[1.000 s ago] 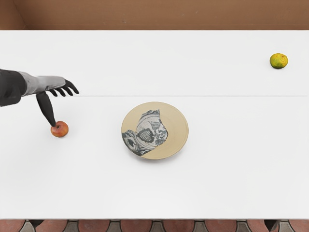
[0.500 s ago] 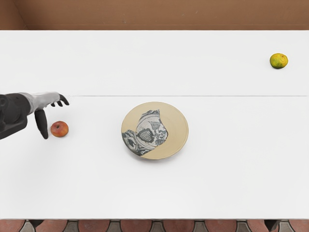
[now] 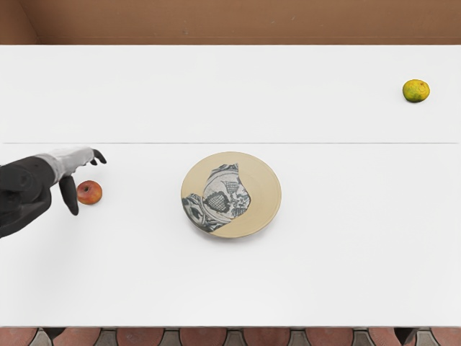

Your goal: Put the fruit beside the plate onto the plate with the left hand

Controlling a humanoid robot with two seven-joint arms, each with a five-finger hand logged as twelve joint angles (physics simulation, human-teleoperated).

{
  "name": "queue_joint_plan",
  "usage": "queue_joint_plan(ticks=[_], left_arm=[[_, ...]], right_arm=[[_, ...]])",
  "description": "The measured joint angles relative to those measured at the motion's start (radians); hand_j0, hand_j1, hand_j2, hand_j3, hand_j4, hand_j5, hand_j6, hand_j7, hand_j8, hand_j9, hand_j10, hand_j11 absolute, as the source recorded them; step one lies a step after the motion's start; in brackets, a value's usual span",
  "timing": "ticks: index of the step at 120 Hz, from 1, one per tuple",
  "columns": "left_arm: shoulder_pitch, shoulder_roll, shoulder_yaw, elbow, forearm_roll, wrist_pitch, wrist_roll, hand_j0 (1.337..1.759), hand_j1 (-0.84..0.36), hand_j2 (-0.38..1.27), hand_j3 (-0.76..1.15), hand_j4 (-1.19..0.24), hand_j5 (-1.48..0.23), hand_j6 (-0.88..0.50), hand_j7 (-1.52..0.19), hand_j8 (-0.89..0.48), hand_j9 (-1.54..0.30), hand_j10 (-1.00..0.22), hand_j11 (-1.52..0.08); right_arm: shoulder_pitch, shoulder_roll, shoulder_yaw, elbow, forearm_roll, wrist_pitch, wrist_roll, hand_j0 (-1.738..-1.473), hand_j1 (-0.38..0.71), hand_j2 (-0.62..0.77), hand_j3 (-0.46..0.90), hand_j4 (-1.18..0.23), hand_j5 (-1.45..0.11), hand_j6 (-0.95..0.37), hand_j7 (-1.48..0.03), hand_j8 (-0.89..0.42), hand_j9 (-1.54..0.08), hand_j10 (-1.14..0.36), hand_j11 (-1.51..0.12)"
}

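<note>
Your left hand (image 3: 74,167) was over the desk (image 3: 324,252), near the left edge. It was loose and held nothing. The fingers (image 3: 97,154) were spread out and pointed to the right. The thumb (image 3: 70,196) pointed down toward the front of the desk. The red fruit (image 3: 89,192) sat on the desk just to the right of the thumb. They were so close that you could not tell if they touched. The red fruit was not on the plate (image 3: 265,189). The plate lay in the middle of the desk, well to the right of the red fruit. It was tan with a dark pattern on its left part. A green fruit (image 3: 415,90) sat far off near the back right corner.
</note>
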Motion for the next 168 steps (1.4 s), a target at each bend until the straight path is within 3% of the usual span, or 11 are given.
queue_joint_plan(ticks=[27,68,129,157,168], left_arm=[[0.028,-0.024,0.001,0.002,0.0,0.039,-0.001,1.658,-0.02,0.06,0.0,-0.31,-0.4,-0.31,-0.4,-0.31,-0.4,-0.31,-0.4],[0.049,-0.038,0.002,0.014,0.002,0.066,-0.003,1.658,-0.21,0.09,0.0,-0.46,-0.6,-0.46,-0.6,-0.46,-0.6,-0.46,-0.6],[0.07,-0.046,0.003,0.025,0.008,0.123,-0.006,1.656,-0.23,0.11,0.0,-0.54,-0.65,-0.53,-0.65,-0.53,-0.68,-0.52,-0.68],[0.082,-0.047,0.003,0.036,0.01,0.123,-0.007,1.652,-0.22,0.03,0.0,-0.57,-0.7,-0.49,-0.72,-0.47,-0.75,-0.55,-0.75],[0.087,-0.054,0.003,0.041,0.009,0.124,-0.007,1.651,-0.23,0.09,0.0,-0.61,-0.73,-0.54,-0.74,-0.49,-0.79,-0.58,-0.79]], right_arm=[[0.0,0.0,0.0,0.0,0.0,0.0,0.0,-1.658,-0.31,-0.01,0.0,-0.03,-0.04,-0.03,-0.04,-0.03,-0.04,-0.03,-0.04],[0.0,0.0,0.0,0.0,0.0,0.0,0.0,-1.658,-0.31,-0.01,0.0,-0.03,-0.04,-0.03,-0.04,-0.03,-0.04,-0.03,-0.04],[0.0,0.0,0.0,0.0,0.0,0.0,0.0,-1.658,-0.31,-0.01,0.0,-0.03,-0.04,-0.03,-0.04,-0.03,-0.04,-0.03,-0.04],[0.0,0.0,0.0,0.0,0.0,0.0,0.0,-1.658,-0.31,-0.01,0.0,-0.03,-0.04,-0.03,-0.04,-0.03,-0.04,-0.03,-0.04],[0.0,0.0,0.0,0.0,0.0,0.0,0.0,-1.658,-0.31,-0.01,0.0,-0.03,-0.04,-0.03,-0.04,-0.03,-0.04,-0.03,-0.04]])
